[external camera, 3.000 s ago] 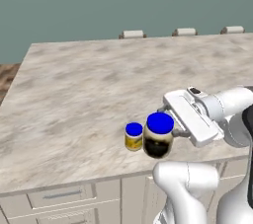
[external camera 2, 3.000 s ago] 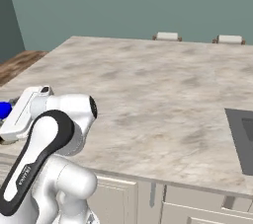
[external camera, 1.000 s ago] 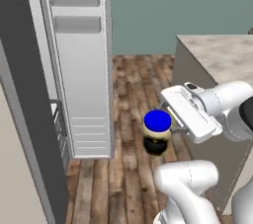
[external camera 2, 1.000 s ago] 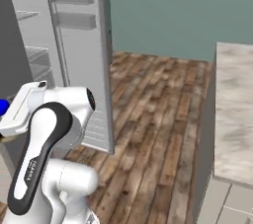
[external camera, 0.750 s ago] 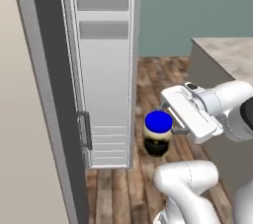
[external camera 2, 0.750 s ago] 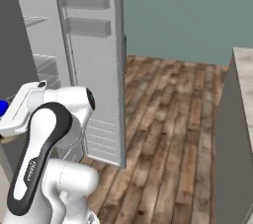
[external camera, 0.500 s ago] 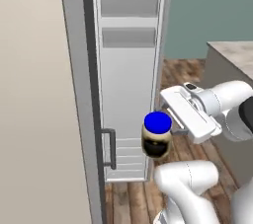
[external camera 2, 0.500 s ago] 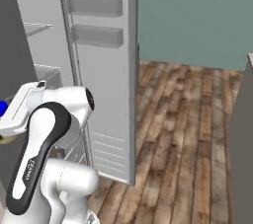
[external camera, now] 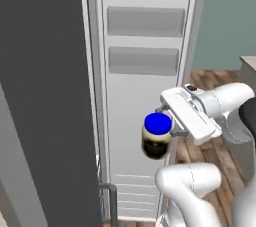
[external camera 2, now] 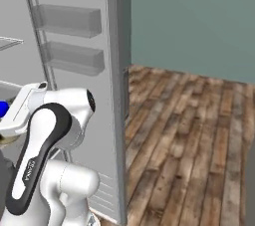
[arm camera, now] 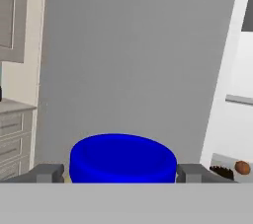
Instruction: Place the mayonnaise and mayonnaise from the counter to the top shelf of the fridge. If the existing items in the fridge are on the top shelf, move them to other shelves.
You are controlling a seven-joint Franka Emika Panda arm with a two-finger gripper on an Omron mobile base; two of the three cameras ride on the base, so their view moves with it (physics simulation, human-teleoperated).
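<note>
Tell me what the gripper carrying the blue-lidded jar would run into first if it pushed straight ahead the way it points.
Probably the grey outer face of the fridge door, which faces the gripper beyond the mayonnaise jar. The distance is unclear.

Flat, even rendered light with no visible source and no glare. The fridge (external camera: 145,96) door's inner face is bright pale grey, while its outer side panel sits in darker shade. Shadows are soft and faint on the wooden floor (external camera 2: 189,135). All three views look slightly soft and low-resolution, with blurred edges on the mayonnaise jar (external camera: 157,136) and no edge distortion.
</note>
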